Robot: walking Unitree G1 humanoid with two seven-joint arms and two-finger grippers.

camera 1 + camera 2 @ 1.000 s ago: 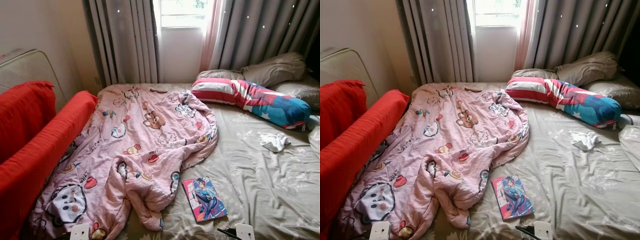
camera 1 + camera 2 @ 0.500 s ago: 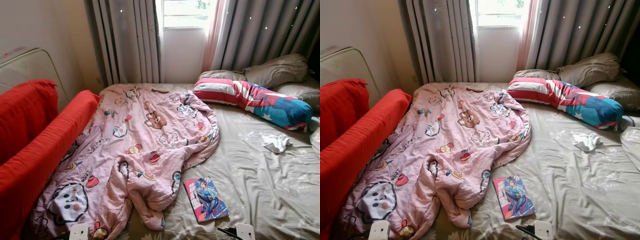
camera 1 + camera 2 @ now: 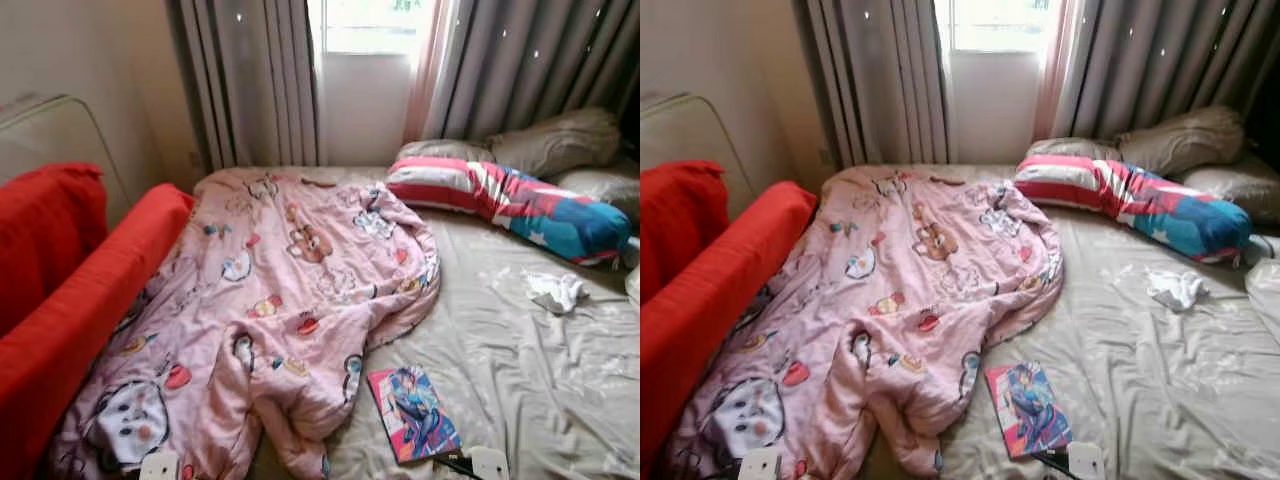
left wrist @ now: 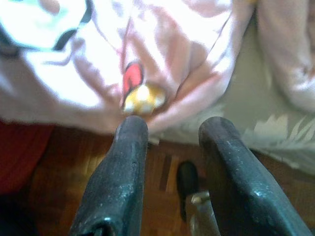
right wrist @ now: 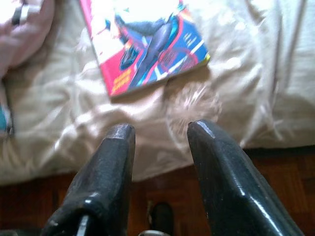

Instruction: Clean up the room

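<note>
**Standing at the foot of an unmade bed**

On my far left I see a red cover (image 3: 60,290) draped beside the bed. Next to it a pink cartoon blanket (image 3: 270,290) lies crumpled over the left half of the bed (image 3: 520,370), its lower edge spilling off the foot. My left gripper (image 4: 170,128) hangs just below that edge, fingers apart and holding nothing. A comic book (image 3: 413,413) lies flat near the foot, just right of the blanket's fold. My right gripper (image 5: 157,130) hovers short of it, fingers spread and empty. Further right lie a white sock (image 3: 556,292), a striped bolster (image 3: 510,198) and grey pillows (image 3: 555,140).
</note>
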